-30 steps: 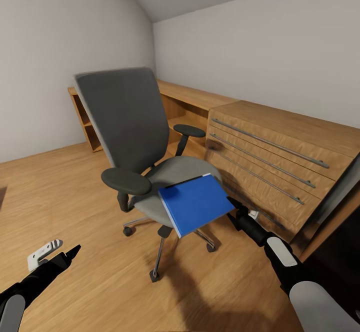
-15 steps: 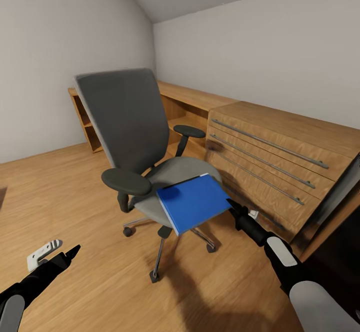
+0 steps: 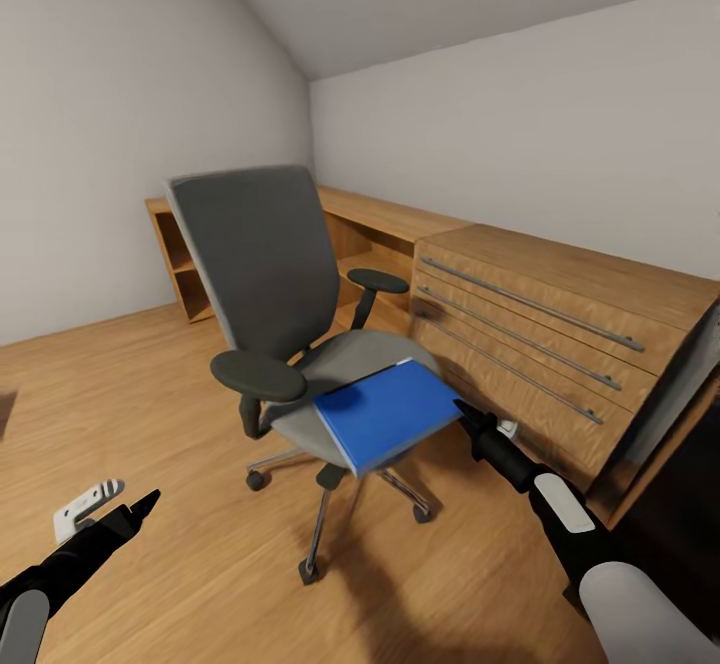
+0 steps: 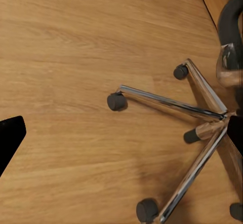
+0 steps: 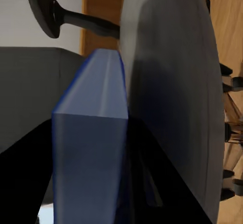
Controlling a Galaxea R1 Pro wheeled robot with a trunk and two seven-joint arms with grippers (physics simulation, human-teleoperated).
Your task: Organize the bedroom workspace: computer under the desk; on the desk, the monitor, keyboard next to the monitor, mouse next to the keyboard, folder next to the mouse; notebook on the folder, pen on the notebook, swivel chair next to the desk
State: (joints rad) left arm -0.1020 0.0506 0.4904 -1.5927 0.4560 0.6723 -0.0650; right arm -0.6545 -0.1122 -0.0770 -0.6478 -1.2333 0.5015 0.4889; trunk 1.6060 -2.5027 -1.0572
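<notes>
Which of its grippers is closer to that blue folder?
Right. The right gripper is at the folder edge, closed on it; the left gripper hangs apart, low over the floor.

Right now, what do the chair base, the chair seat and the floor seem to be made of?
The chair base looks like polished chrome metal: mirror-like reflections. The swivel chair seat seems to be grey matte fabric padding. The floor looks like light varnished wood with visible grain and planks.

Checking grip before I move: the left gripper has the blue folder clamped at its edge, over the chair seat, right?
Wrong arm. The right gripper holds the folder by its edge over the swivel chair seat, as the head view shows.
</notes>
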